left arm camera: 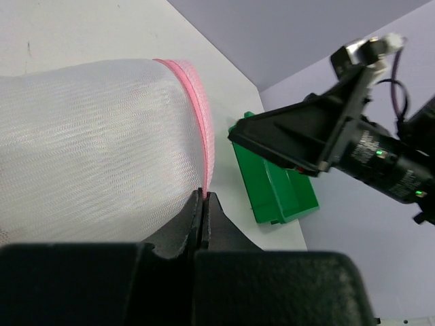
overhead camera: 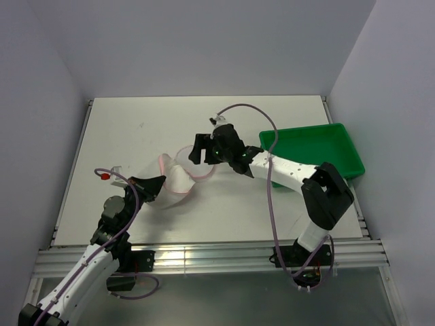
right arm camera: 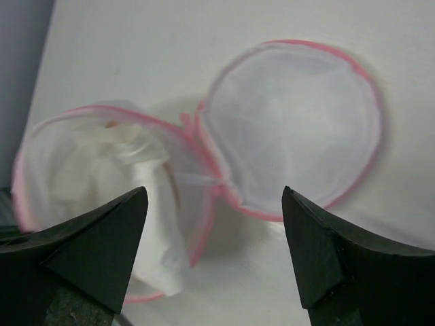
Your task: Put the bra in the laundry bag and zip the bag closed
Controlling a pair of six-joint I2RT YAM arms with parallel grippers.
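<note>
The laundry bag (overhead camera: 178,182) is a white mesh pouch with a pink zip rim, lying open mid-table. In the right wrist view its body (right arm camera: 61,170) gapes at the left, and its round lid (right arm camera: 292,149) lies flapped open on the table at the right. Pale soft fabric, the bra (right arm camera: 153,224), lies inside the body. My left gripper (overhead camera: 158,185) is shut on the bag's pink rim (left arm camera: 202,195) and holds the mesh (left arm camera: 95,149) up. My right gripper (overhead camera: 204,151) hovers open and empty above the hinge between body and lid (right arm camera: 214,197).
A green plastic tray (overhead camera: 319,132) stands at the right edge of the table, also in the left wrist view (left arm camera: 272,183). The right arm's wrist (left arm camera: 326,129) hangs close above the bag. Walls close in the table at the back and both sides.
</note>
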